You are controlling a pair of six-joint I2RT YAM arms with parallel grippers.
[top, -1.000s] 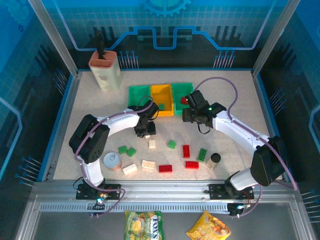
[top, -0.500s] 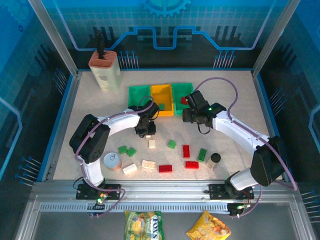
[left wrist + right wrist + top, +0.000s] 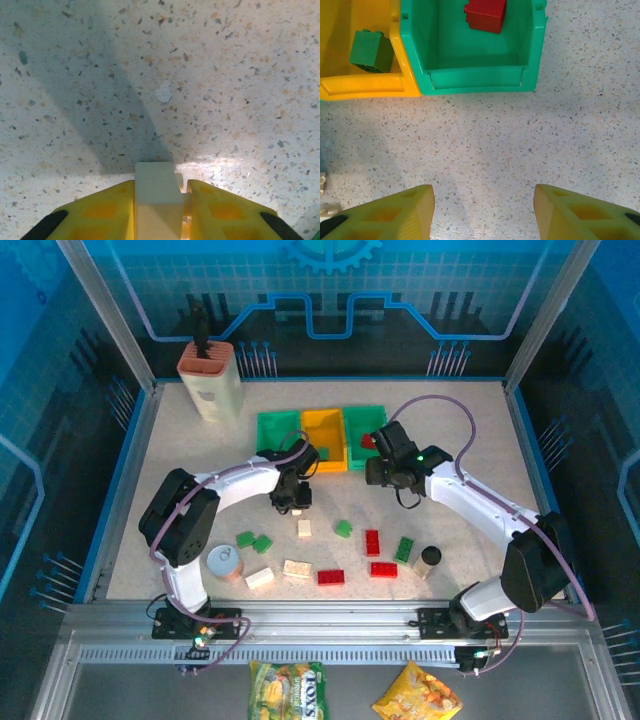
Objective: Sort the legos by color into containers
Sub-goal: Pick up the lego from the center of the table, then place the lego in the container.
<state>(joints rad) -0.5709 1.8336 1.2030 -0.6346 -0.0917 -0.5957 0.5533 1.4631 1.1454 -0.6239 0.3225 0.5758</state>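
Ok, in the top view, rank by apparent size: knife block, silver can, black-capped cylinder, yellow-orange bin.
1. knife block
2. yellow-orange bin
3. silver can
4. black-capped cylinder
The block stands tall, nearer the camera, so its lead over the bin is unsure.

I'm looking into a robotics lab cell here, not anyone's home. Aluminium posts (image 3: 105, 310) box in a speckled table (image 3: 180, 470), and the blue back panel (image 3: 330, 252) carries a printed gear and circuit lines, like a demo booth. The left arm (image 3: 240, 480) and right arm (image 3: 480, 505) are bolted to a slotted metal rail (image 3: 330, 625) at the near edge. The props look staged: legos (image 3: 372, 542), plastic containers (image 3: 280, 416), a knife block (image 3: 210, 380), and snack packets (image 3: 287, 685) outside the frame.
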